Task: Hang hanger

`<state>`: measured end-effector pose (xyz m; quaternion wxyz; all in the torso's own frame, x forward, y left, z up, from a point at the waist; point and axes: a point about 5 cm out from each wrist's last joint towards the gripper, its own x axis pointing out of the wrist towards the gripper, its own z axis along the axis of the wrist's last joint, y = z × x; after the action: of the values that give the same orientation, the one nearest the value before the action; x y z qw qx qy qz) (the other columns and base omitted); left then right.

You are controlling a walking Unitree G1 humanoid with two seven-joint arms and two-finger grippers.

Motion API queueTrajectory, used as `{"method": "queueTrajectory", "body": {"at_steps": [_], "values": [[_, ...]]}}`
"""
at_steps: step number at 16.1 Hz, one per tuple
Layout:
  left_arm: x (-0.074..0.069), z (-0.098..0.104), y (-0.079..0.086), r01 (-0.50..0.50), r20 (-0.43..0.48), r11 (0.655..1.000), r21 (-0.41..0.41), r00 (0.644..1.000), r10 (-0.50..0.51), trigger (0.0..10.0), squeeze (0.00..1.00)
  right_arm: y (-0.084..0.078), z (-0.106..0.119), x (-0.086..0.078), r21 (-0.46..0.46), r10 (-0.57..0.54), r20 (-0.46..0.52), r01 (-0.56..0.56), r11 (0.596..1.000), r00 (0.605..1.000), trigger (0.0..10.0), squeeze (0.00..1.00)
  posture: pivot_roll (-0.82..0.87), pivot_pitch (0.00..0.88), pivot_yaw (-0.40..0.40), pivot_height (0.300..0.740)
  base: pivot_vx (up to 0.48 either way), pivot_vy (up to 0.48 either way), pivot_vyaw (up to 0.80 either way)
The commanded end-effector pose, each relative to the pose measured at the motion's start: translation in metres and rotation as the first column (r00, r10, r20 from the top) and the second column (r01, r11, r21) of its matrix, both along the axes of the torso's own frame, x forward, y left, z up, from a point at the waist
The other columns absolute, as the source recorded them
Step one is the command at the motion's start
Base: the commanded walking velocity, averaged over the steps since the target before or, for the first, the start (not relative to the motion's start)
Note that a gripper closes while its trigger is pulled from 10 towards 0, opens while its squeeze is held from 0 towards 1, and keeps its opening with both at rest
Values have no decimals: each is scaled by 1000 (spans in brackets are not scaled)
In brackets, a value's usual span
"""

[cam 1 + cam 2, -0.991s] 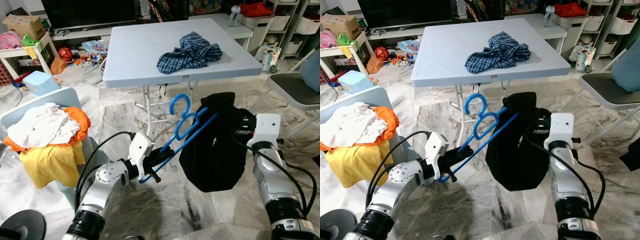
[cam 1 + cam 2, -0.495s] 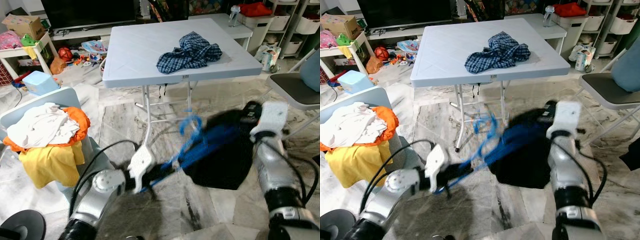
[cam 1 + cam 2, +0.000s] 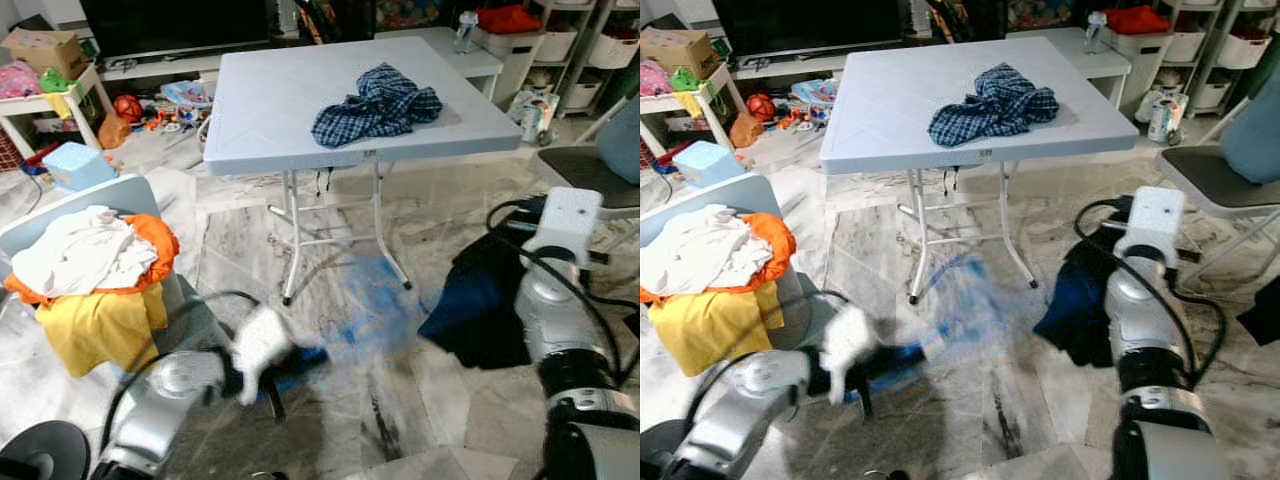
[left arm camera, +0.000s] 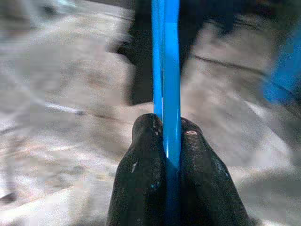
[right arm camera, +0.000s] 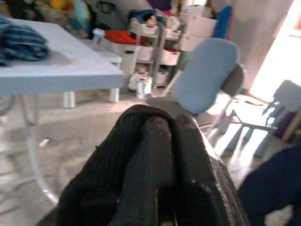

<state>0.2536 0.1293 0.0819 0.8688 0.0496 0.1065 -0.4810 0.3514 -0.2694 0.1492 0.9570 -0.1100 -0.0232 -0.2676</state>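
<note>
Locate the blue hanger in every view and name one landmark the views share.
Left eye view: blue hanger, a blur low centre.
Right eye view: blurred, low centre.
Left wrist view: pinched between the left gripper fingers.
Right wrist view: not in it.
Shared landmark: white folding table.

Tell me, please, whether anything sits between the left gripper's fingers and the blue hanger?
Nothing visible does. In the left wrist view the left gripper has its two black fingers pressed directly against the blue hanger, one on each side. The right gripper clamps a dark garment apart from it.
</note>
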Motion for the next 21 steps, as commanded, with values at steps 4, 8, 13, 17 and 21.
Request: {"method": "queueTrajectory", "body": {"at_steps": [4, 8, 13, 17, 21], "values": [[13, 12, 30, -506, 44, 848, -159, 854, 518, 0, 0, -9, -12, -11, 52, 64, -10, -64, 997, 998, 0, 0, -106, 0, 16, 740, 0, 0, 0], [17, 18, 18, -628, 68, 750, -206, 755, 652, 10000, 0, 14, -11, -19, 97, 342, 54, -346, 933, 938, 0, 0, -107, 0, 18, 740, 0, 0, 0], [21, 30, 4, -716, 90, 654, -245, 655, 750, 10000, 0, 37, 0, -30, 150, 526, 149, -545, 825, 837, 0, 0, -112, 0, 44, 740, 0, 0, 0], [23, 31, 5, -729, 101, 636, -253, 634, 766, 10000, 0, 46, 3, -34, 138, 554, 155, -573, 808, 818, 0, 0, -112, 0, 44, 740, 0, 0, 0], [23, 30, 8, -734, 100, 631, -251, 629, 771, 10000, 0, 48, 1, -35, 149, 553, 147, -571, 807, 820, 0, 0, -108, 0, 36, 740, 0, 0, 0]]}}
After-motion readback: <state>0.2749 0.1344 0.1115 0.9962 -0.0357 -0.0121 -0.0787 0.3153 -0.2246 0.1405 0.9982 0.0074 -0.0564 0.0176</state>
